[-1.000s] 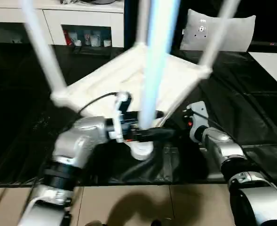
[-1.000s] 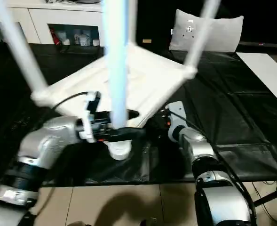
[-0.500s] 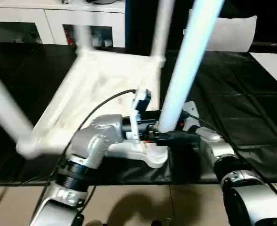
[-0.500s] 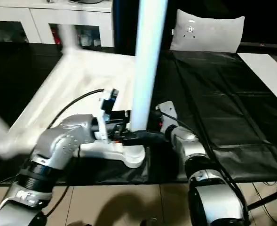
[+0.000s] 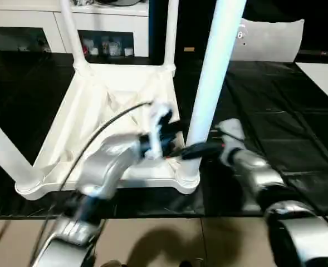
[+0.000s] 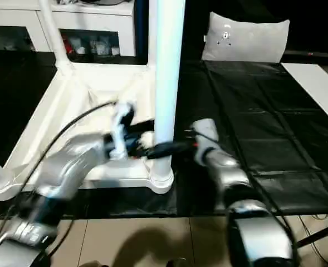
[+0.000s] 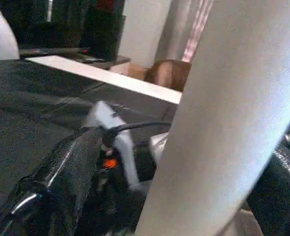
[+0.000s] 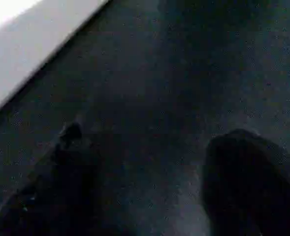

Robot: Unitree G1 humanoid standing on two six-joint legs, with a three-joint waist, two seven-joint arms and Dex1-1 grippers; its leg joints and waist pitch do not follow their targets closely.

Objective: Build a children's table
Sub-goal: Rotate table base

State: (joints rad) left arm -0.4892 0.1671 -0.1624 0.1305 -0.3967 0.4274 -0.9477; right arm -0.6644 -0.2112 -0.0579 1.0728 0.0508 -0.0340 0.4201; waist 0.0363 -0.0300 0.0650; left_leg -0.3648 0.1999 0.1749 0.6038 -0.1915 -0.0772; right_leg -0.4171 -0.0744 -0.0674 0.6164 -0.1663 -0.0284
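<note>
Left claw [image 5: 198, 149] spread wide astride the nearest right-hand leg [image 5: 214, 72] of the children's table [image 5: 97, 117], low down, just above the corner socket. From the left wrist, 1 black finger [image 7: 277, 182] right against that leg, the other finger [image 7: 61, 187] standing off it with a gap between. Cannot tell whether any real squeeze on the leg.

Right claw [image 8: 154, 142] open too, holding nothing, its 2 fingers apart over the black cover of the bench [image 5: 286, 111], just beside the same leg on its right.

Children's table upside down on the bench, ribbed underside facing up, all 4 legs seated in the corner sockets and pointing upward: 2 at the far corners, 1 at the near left [image 5: 2, 150], 1 at the near right inside the left claw. Near edge of the top close to the bench's front edge. White cabinet [image 5: 19, 22] behind, beyond the far legs.
</note>
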